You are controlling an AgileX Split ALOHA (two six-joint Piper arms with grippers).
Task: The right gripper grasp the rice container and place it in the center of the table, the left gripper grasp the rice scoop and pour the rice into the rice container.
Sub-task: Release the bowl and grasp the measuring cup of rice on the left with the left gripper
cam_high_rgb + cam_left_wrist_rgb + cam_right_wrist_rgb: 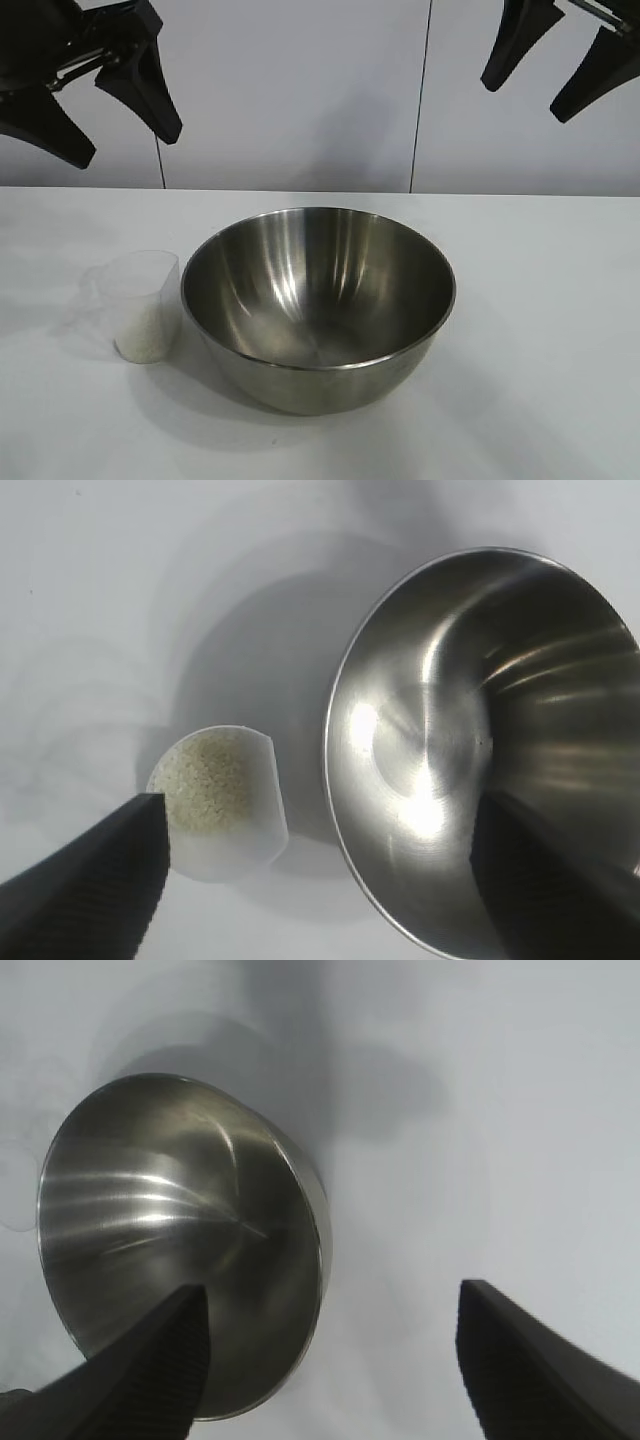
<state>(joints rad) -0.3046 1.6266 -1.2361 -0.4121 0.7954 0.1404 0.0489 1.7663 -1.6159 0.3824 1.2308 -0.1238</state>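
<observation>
- From my station I see the rice container (318, 305) sitting upright on the table (540, 330), roughly at the middle of it, nothing inside its polished bowl.
- The rice scoop (140, 305) stands upright just beside the container, on the left arm's side; whether the two touch I cannot tell.
- The rice (208, 780) lies in the scoop as a low white heap (the left wrist view looks straight down into it).
- My left gripper (118, 128) hangs high above the table on the scoop's side, well apart from it, its fingers spread wide and holding nothing.
- In the left wrist view, one finger (90, 890) of that gripper shows at the scoop and the other over the container's far wall.
- My right gripper (560, 80) is up in the air on the opposite side, clear of the container, fingers parted and empty.
- The right wrist view puts the container (180, 1260) beside one finger, with bare table between the fingers.
</observation>
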